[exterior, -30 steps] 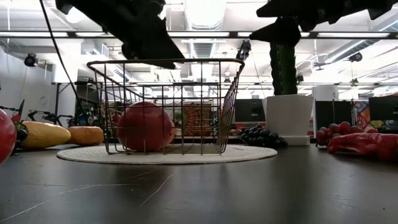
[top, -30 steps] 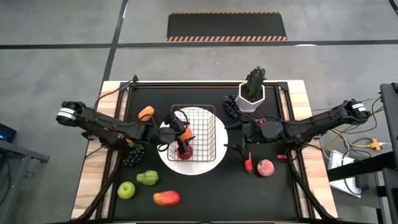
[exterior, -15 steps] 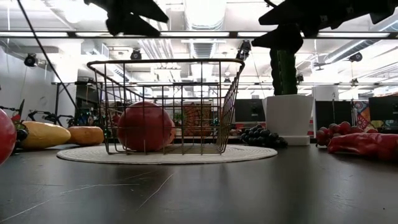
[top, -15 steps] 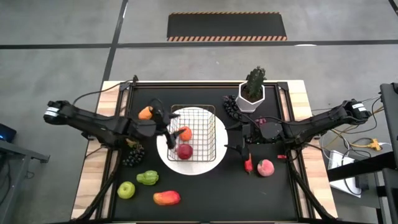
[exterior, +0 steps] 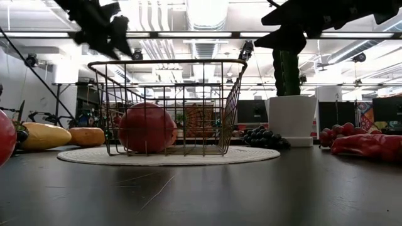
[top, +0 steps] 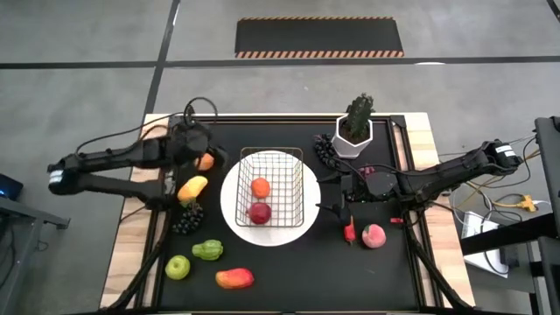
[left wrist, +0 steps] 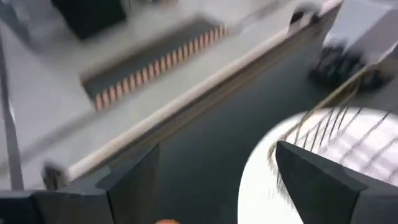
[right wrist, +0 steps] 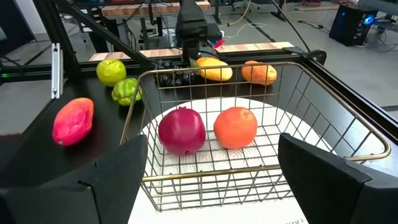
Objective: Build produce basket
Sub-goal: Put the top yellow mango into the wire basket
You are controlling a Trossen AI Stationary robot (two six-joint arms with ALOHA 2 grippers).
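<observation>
Wire mesh is what you are working around: from the high view, the basket (top: 272,188) is sitting on the white plate (top: 234,215) with an orange (top: 260,186) and a pomegranate (top: 260,213) inside. Your left gripper (top: 191,145) is hovering beside the orange fruit (top: 205,161) at the table's back left, jaws wide, holding nothing. The mango (top: 192,187) is lying just below it, so a careless descent risks knocking it into the grapes (top: 187,218). Your right gripper (top: 331,194) is waiting beside the basket's right wall, open and empty.

From the low view, the left gripper (exterior: 100,31) is hanging just above the rim height, so a low carry could be clipping the basket (exterior: 168,107) and sliding it.

Left wrist view: the fingers (left wrist: 134,180) are standing well apart over bare mat, touching nothing.

Right wrist view: the fingers (right wrist: 118,174) are spread wide right at the basket's (right wrist: 249,149) near wall; any forward drift would be nudging it.
</observation>
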